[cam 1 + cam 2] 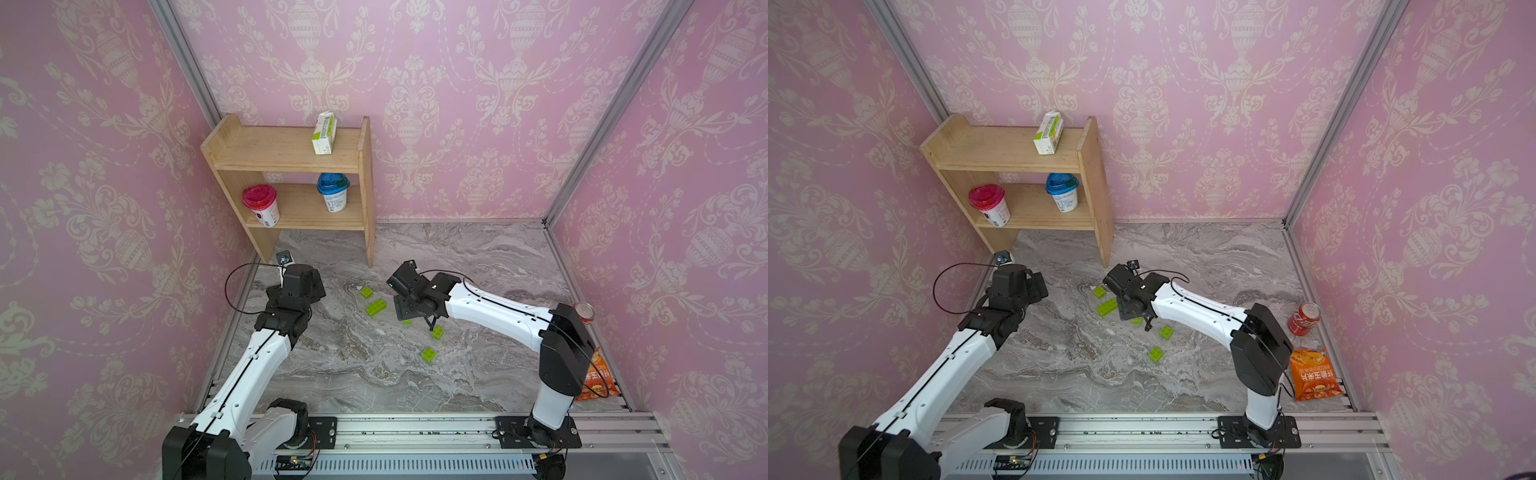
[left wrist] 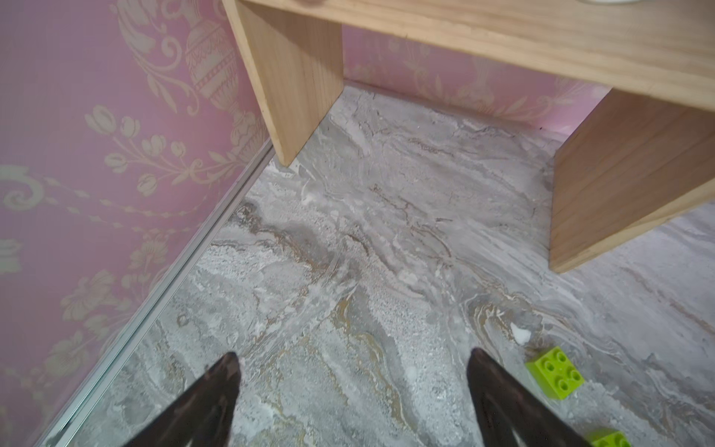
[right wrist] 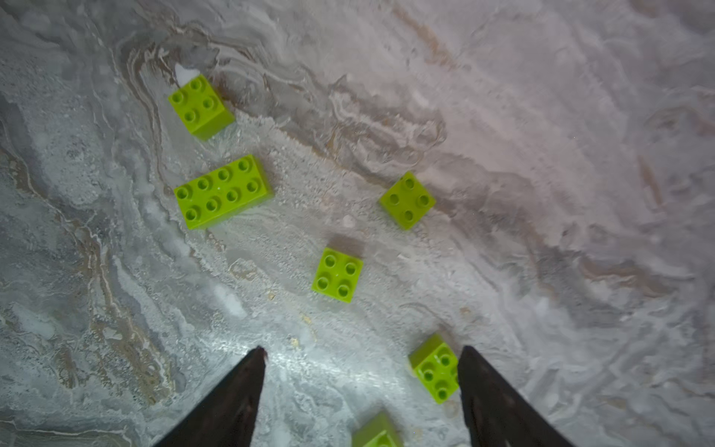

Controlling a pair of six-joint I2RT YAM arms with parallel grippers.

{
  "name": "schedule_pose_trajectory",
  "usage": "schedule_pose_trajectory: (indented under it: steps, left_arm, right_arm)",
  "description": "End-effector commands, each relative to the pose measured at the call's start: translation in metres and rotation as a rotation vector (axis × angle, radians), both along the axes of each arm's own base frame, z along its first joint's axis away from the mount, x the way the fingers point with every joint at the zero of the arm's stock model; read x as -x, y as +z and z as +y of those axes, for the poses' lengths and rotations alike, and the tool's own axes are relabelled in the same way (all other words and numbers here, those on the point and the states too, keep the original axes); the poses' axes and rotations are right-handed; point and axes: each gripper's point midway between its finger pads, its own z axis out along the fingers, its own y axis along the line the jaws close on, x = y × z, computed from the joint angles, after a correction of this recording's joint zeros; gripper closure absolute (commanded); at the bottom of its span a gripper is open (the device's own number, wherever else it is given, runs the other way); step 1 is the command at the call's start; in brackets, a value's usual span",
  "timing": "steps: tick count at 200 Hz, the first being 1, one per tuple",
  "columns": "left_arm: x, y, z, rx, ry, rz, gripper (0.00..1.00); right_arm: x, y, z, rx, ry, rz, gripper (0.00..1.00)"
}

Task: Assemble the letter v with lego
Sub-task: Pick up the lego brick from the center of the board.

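In both top views lego (image 1: 427,354) (image 1: 1156,354) lies scattered mid-table (image 1: 374,386), lime-green, studs up, none joined, no V.
Left wrist: left gripper (image 2: 354,354) spread wide, empty; square brick (image 2: 556,372) near one finger.
Right wrist: right gripper (image 3: 363,348) spread, gripping nothing. Five squarish bricks plus long brick (image 3: 222,190), all apart, one just beside a finger.

An orange snack bag (image 1: 1314,376) is showing large white Chinese characters upside down, including 玉米片. A red can (image 1: 1304,319) is bearing white script, apparently Coca-Cola. Other print is too small to read.
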Motion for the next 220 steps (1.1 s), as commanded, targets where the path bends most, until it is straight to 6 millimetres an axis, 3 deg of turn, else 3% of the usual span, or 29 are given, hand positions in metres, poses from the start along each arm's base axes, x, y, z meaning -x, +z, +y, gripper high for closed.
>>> schedule_pose_trajectory:
  steps: [1,16,43,118,185,220]
  left_arm:
    - [0.018,-0.01,0.004,0.005,0.027,0.048,0.08]
    - [0.02,-0.01,0.003,0.003,0.018,0.044,0.08]
    - [0.022,-0.007,0.002,-0.005,-0.004,0.041,0.08]
    - [0.017,-0.007,-0.004,0.021,-0.03,0.027,0.08]
    - [0.019,-0.007,-0.005,0.028,-0.032,0.021,0.08]
    - [0.02,-0.008,-0.005,0.025,-0.033,0.028,0.08]
  right_arm:
    - [0.009,-0.004,0.03,-0.046,-0.02,0.086,0.23]
    - [0.003,-0.004,0.06,0.006,0.113,0.052,0.16]
    - [-0.013,-0.017,0.079,0.103,0.297,0.031,0.0]
    - [-0.032,-0.052,0.1,0.097,0.551,0.121,0.0]
    - [-0.049,-0.074,0.114,0.07,0.58,0.131,0.01]
    - [-0.061,-0.086,0.107,0.12,0.539,0.131,0.03]
